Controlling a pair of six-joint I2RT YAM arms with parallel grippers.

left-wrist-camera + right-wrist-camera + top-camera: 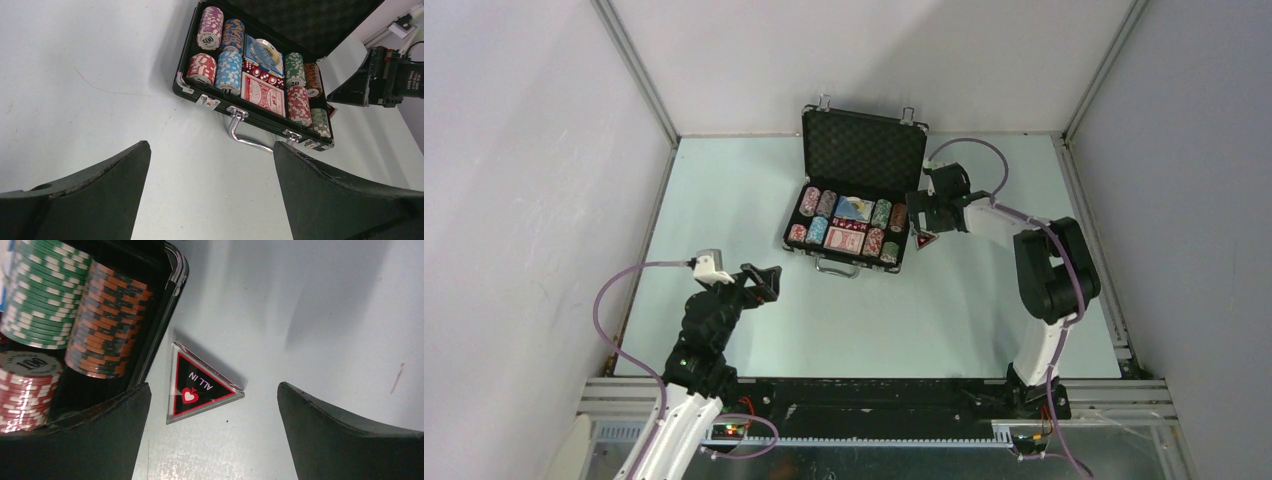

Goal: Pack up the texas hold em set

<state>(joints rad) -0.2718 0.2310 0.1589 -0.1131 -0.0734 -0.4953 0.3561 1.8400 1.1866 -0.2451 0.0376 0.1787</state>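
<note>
With the right gripper (210, 390) spread wide and empty above the triangular piece (200, 385), flat on the table (325, 300) just beside the open briefcase (172, 287), lower straight and close on 2 edges, clear of the case wall; left gripper (764, 280) likewise wide, empty, well apart.

The clear triangular piece (202, 387), just outside the black briefcase (172, 287), reads "ALL IN" beside a red heart. Inside the briefcase, the red-and-white chip stack (25, 395) shows "100" on its top chip, and the purple chip stack (210, 27) in a back corner shows "500".
</note>
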